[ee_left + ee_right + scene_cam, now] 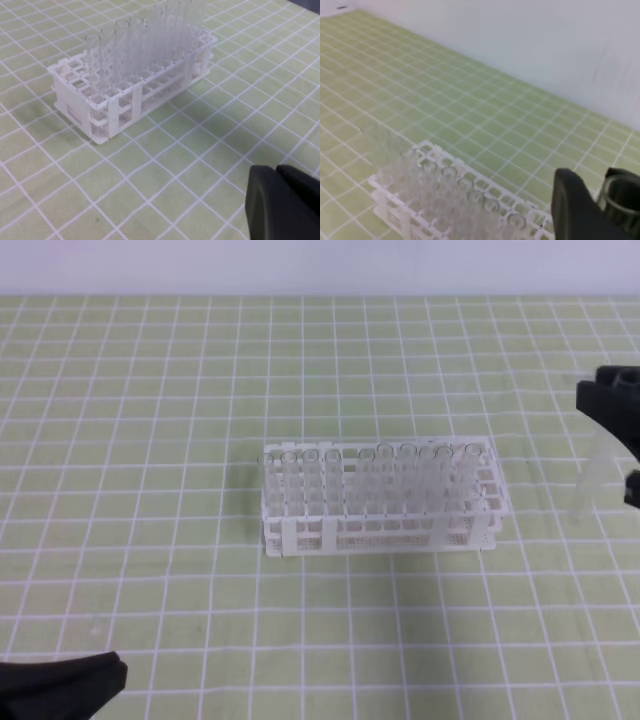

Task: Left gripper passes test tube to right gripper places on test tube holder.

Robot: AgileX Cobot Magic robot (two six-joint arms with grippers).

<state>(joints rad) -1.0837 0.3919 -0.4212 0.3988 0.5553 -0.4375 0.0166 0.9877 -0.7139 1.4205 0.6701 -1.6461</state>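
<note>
- Test tube (pixel 592 480): slim, clear and colourless, seen at the 3 o'clock edge of the exterior high view. It hung near upright with its rounded end lowest, above the green grid mat. Its open mouth (pixel 622 197) showed in the right wrist view, just beside one black finger (pixel 575 210).
- Right claw (pixel 618 435): black, entering from the 3 o'clock edge of the exterior high view. It was pinching the test tube near its upper end, well apart from the rack.
- Test tube holder (pixel 380 525): white plastic rectangular rack with a lattice of square holes, standing at the centre of the desk. Clear tubes (pixel 400 475) stood upright along its near rows. The far rows of holes (pixel 75 70) looked mostly unfilled in the left wrist view.
- Left claw (pixel 60 685): black, low at the 7 o'clock corner of the exterior high view, well apart from the rack. Only a dark edge of it (pixel 282 205) showed in the left wrist view. Whether it was spread or pressed together could not be told.
- Desk (pixel 150 440): covered with a pale green mat ruled in white squares, ending at a white wall (pixel 545 40) toward 12 o'clock.
</note>
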